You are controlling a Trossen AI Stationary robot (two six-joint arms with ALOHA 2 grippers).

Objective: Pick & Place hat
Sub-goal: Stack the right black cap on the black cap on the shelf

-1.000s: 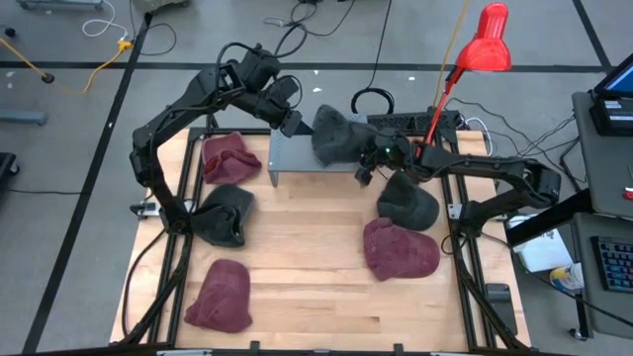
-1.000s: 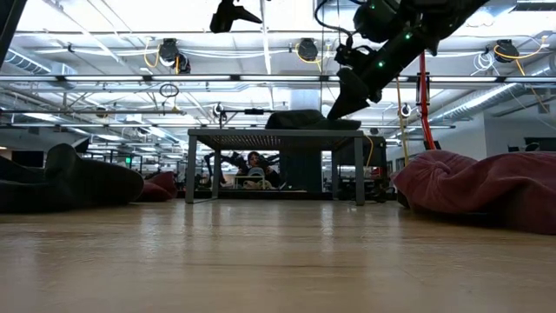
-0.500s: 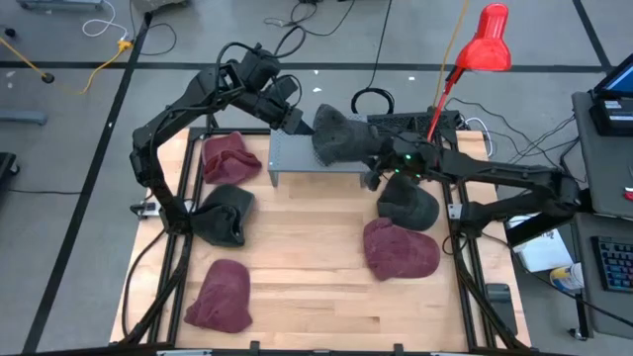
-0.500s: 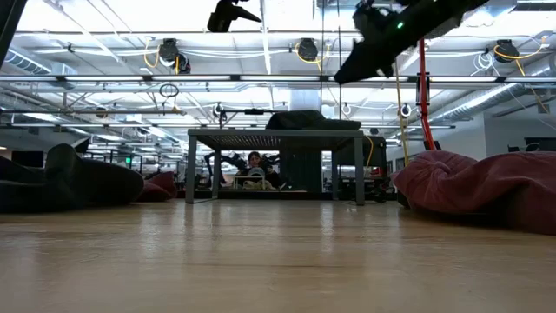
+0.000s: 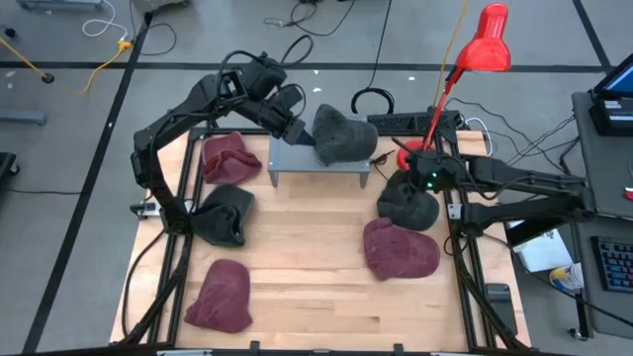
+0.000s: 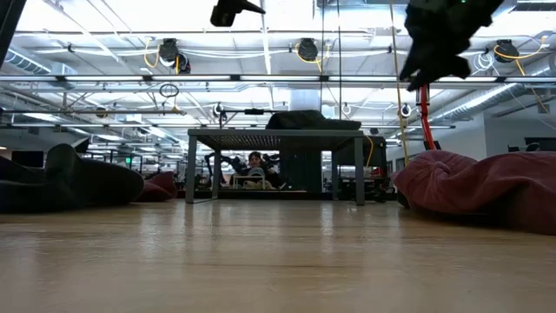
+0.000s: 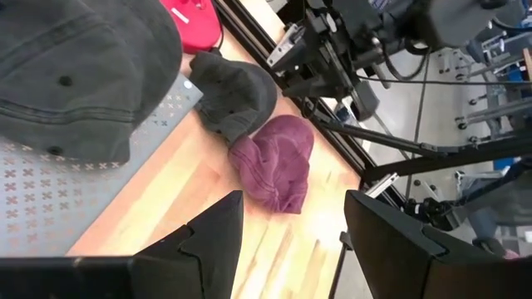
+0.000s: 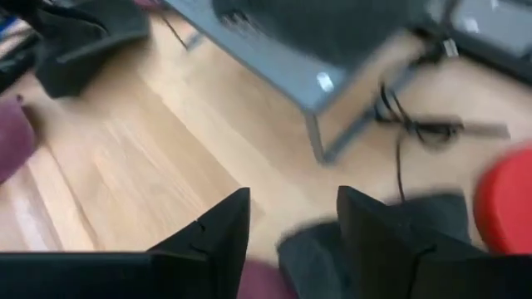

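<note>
A dark grey hat [image 5: 343,134] lies crown up on the grey perforated stand [image 5: 297,163] at the table's far middle; the low view shows the hat [image 6: 313,120] resting on the stand top. My left gripper [image 5: 302,132] hovers open just left of that hat, which fills a corner of the left wrist view [image 7: 75,75]; nothing is between its fingers [image 7: 208,241]. My right gripper [image 5: 401,176] is open and raised over another dark hat [image 5: 407,203] at the right, apart from the stand [image 8: 274,58].
Other hats lie on the wooden table: maroon ones at far left [image 5: 229,156], near left [image 5: 220,295] and near right [image 5: 401,247], and a dark one at mid left [image 5: 223,213]. A red desk lamp [image 5: 483,42] and cables stand behind the stand's right end.
My right gripper has drawn back from the hat on the stand toward the table's right edge, rising and rolling as it went. The hat stays on the stand.
</note>
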